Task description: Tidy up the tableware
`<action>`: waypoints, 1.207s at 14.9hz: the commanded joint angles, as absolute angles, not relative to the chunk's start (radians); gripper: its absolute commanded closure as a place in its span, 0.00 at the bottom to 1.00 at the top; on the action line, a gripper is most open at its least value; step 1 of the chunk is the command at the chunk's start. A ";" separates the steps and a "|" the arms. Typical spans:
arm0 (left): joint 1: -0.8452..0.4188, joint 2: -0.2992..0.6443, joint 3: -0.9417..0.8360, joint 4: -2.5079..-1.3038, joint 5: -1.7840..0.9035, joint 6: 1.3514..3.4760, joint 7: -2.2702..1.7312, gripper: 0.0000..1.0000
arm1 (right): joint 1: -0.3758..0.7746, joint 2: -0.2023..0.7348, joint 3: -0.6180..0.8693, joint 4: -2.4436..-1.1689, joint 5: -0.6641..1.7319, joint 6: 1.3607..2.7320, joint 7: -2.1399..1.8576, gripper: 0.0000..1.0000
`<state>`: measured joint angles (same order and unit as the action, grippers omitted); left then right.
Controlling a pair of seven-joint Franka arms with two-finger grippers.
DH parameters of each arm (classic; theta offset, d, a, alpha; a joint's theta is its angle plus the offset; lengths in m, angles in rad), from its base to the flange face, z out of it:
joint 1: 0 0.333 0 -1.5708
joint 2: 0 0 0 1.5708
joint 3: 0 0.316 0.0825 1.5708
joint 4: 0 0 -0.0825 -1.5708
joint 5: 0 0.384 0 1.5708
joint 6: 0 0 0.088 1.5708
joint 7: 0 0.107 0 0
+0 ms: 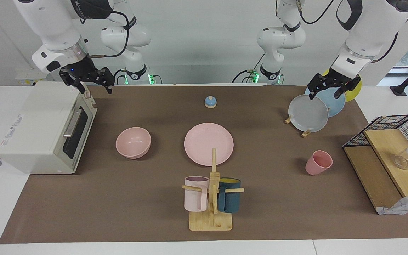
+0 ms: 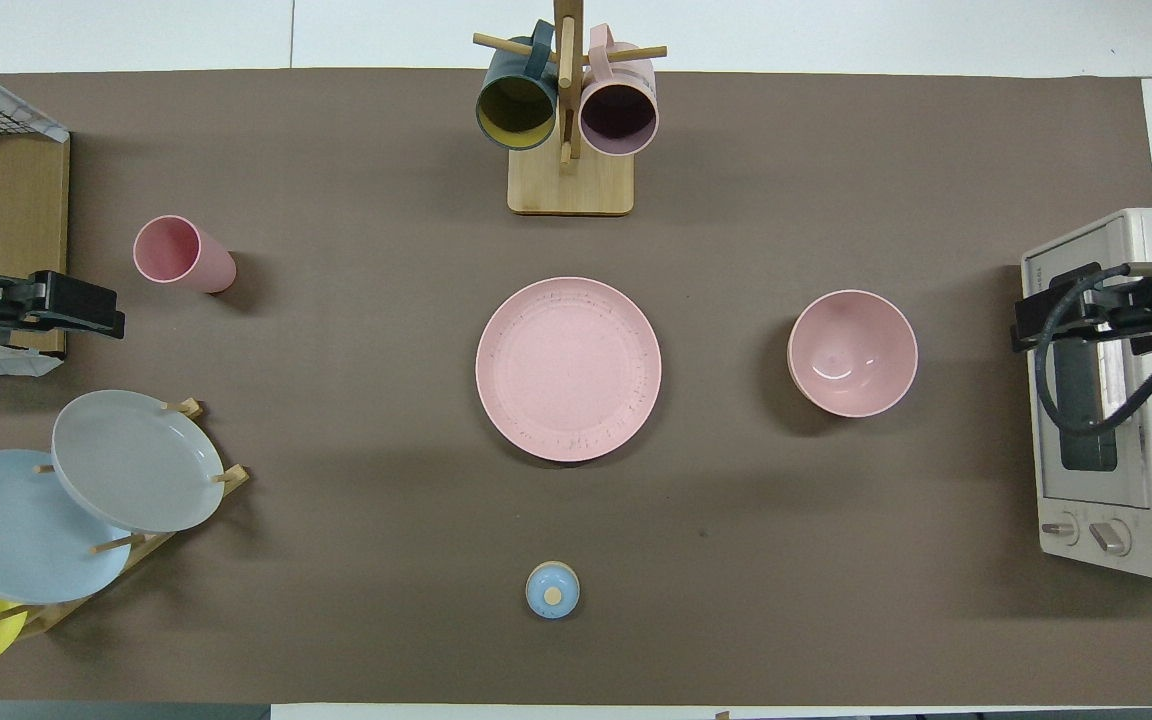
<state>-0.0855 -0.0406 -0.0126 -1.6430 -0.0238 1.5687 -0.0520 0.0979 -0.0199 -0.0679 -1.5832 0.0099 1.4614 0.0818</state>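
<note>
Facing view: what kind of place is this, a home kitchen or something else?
Probably a robot lab staged as a kitchen: two arms mounted at one table, a toaster oven, a mug tree, and a pink plate laid on a brown mat.

Two robot arms built from glossy white, rounded shell segments joined by black bands at the joints. Black cables loop loosely along the outside of each arm. Small green lights glow at both bases. The right arm carries dark lettering on an upper black section and a tiny blue light near its wrist. Each arm ends in a black, angular two-fingered tool: the left pincer [image 1: 327, 92] and the right pincer [image 1: 96, 88], both made of boxy black mechanical parts.
</note>
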 commanded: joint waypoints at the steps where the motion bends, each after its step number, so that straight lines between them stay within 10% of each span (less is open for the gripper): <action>1: -0.077 -0.057 -0.020 -1.652 -0.005 1.560 -0.058 0.00 | 0.084 -0.018 -0.064 -1.577 0.020 1.470 0.063 0.00; 10: -0.077 -0.055 -0.020 -1.654 -0.005 1.560 -0.060 0.00 | 0.136 -0.040 -0.049 -1.615 0.031 1.485 0.014 0.00; 18: -0.077 -0.055 -0.020 -1.654 -0.005 1.560 -0.058 0.00 | 0.334 0.080 -0.041 -1.897 0.028 1.968 0.225 0.00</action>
